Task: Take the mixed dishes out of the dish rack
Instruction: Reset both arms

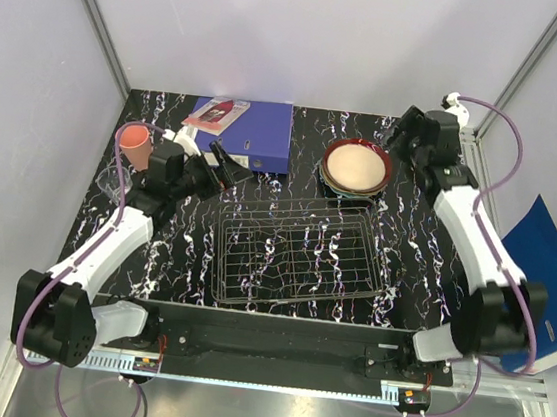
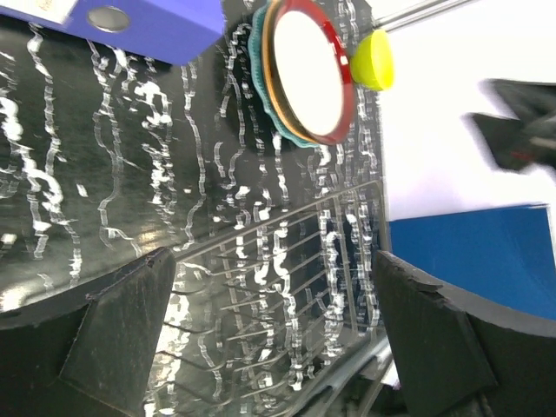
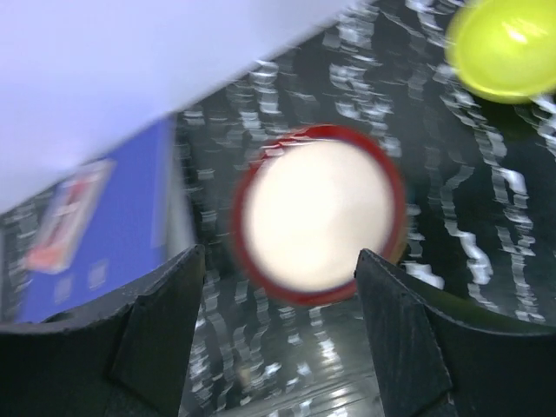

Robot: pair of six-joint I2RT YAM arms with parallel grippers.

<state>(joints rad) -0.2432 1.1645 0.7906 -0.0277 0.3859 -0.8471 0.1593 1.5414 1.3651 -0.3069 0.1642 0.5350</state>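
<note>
The silver wire dish rack (image 1: 293, 256) stands empty at the table's middle; it also shows in the left wrist view (image 2: 287, 278). A red-rimmed cream plate (image 1: 356, 167) tops a stack behind the rack, with the teal plate's edge (image 2: 259, 61) showing beneath. The yellow-green bowl (image 3: 504, 48) lies to the right of the stack, hidden by my right arm in the top view. The salmon-pink cup (image 1: 133, 144) stands at the far left. My left gripper (image 1: 225, 165) is open and empty above the rack's back left corner. My right gripper (image 1: 399, 137) is open and empty, beside the plates (image 3: 314, 213).
A blue ring binder (image 1: 247, 130) lies at the back, left of the plates. A blue folder (image 1: 554, 260) leans outside the table's right edge. A faint clear glass shape (image 1: 109, 179) sits in front of the cup.
</note>
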